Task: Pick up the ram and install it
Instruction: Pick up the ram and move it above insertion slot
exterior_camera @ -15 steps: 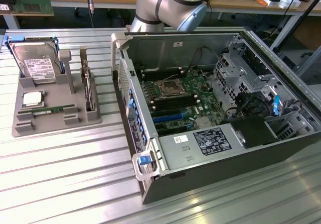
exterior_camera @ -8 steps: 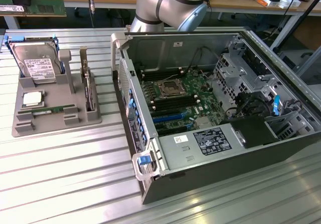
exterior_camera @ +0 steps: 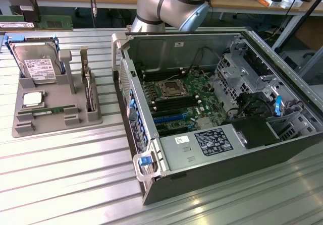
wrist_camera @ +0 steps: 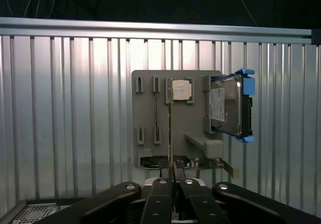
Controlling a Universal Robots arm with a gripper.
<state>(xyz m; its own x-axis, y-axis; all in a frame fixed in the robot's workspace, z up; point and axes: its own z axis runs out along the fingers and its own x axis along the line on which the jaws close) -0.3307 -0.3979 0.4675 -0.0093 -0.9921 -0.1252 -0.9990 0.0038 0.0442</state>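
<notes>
The ram is a thin green stick held in my gripper above the back of the grey tray on the exterior view's left. In the wrist view the ram shows as a narrow dark strip between my fingertips. My gripper hangs high above the tray, shut, its thin tips pressed into one line with the ram between them. The arm stands behind the open computer case, whose motherboard has dark memory slots beside the processor socket.
On the tray there are a hard drive in a blue frame, a square silver processor chip and an upright green card. The ribbed metal table stretches in front of the tray and case.
</notes>
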